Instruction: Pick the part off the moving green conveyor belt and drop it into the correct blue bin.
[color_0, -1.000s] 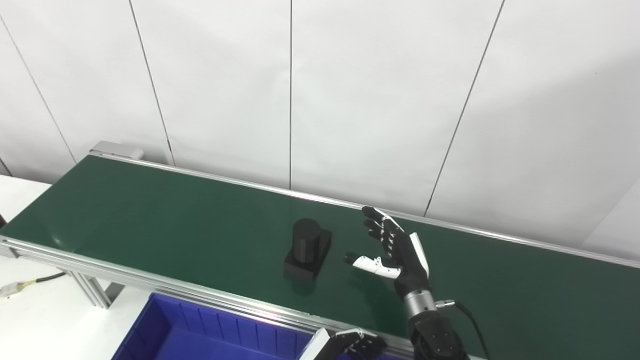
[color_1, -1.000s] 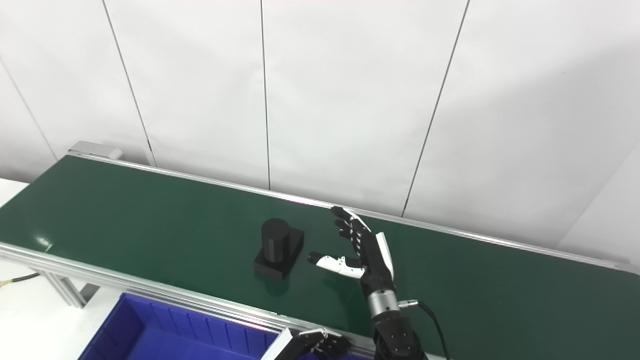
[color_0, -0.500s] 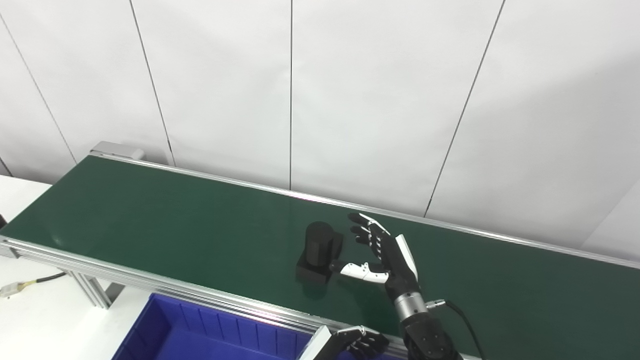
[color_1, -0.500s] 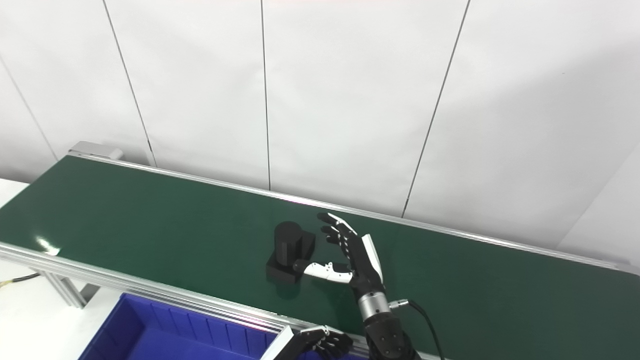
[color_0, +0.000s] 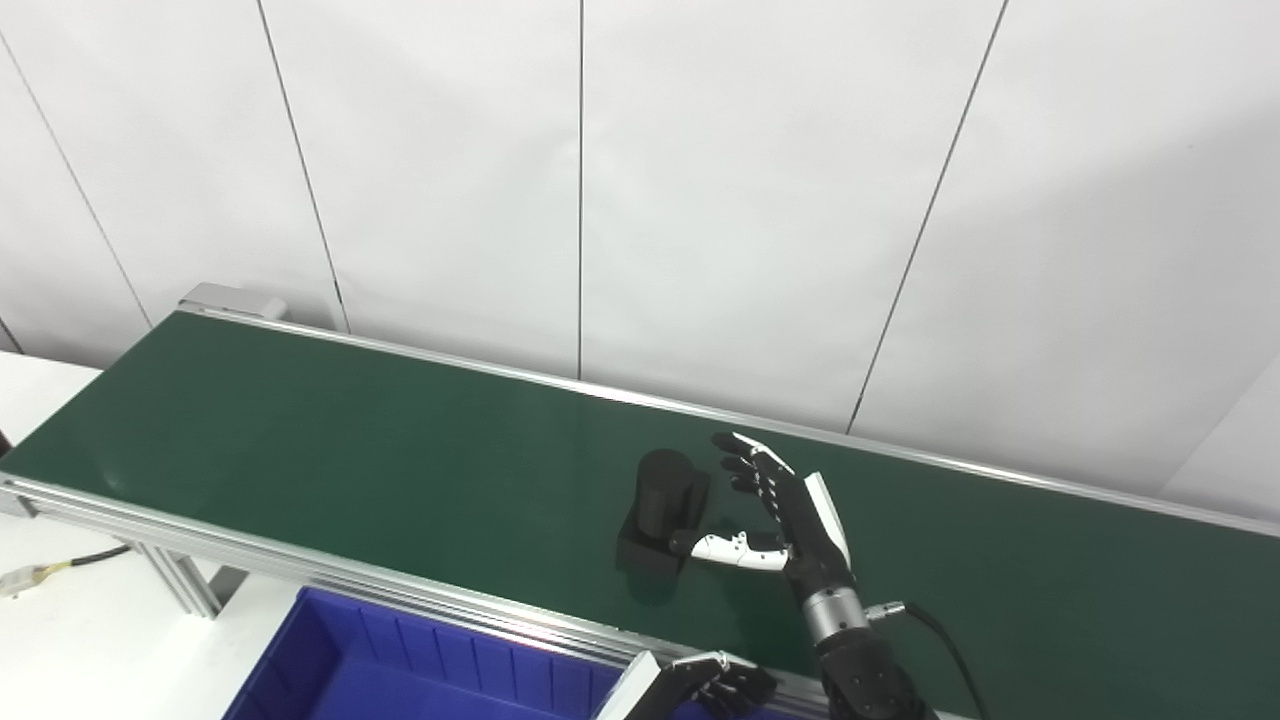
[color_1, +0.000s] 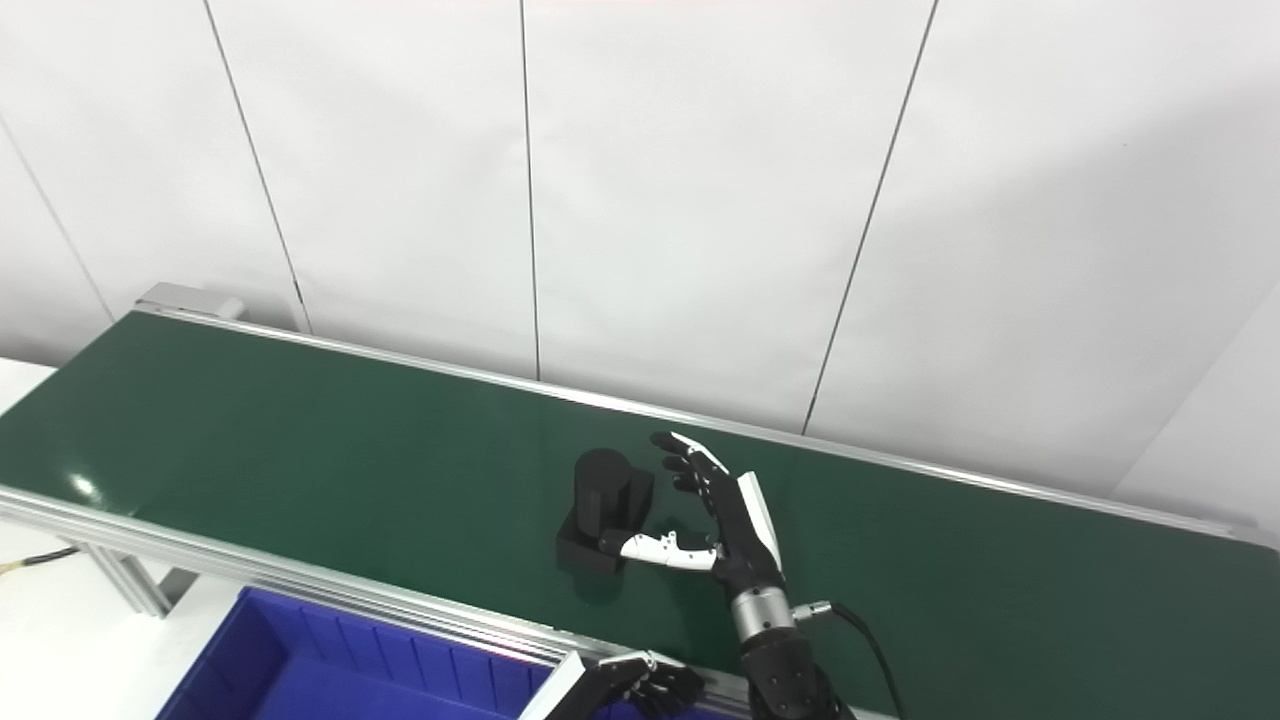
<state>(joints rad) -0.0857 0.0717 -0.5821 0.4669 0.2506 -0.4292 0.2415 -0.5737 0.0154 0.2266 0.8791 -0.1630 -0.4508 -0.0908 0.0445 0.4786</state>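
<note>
1. You see the part (color_0: 662, 508) standing on the conveyor belt (color_0: 330, 440), near its middle.
2. Your right hand (color_0: 785, 520) sits just right of the part, thumb at its base.
3. The bin (color_0: 400, 668) lies in front of the belt, below its near rail.
4. Your left hand (color_0: 715, 688) stays at the bin's right end.

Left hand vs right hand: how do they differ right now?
The right hand is up over the green belt, beside the black part; the left hand sits low at the picture's bottom edge, next to the blue bin. The right hand is open, its fingers spread and its thumb at the part; the left hand's fingers look curled, and whether it is shut cannot be told. Both are black with white trim.
</note>
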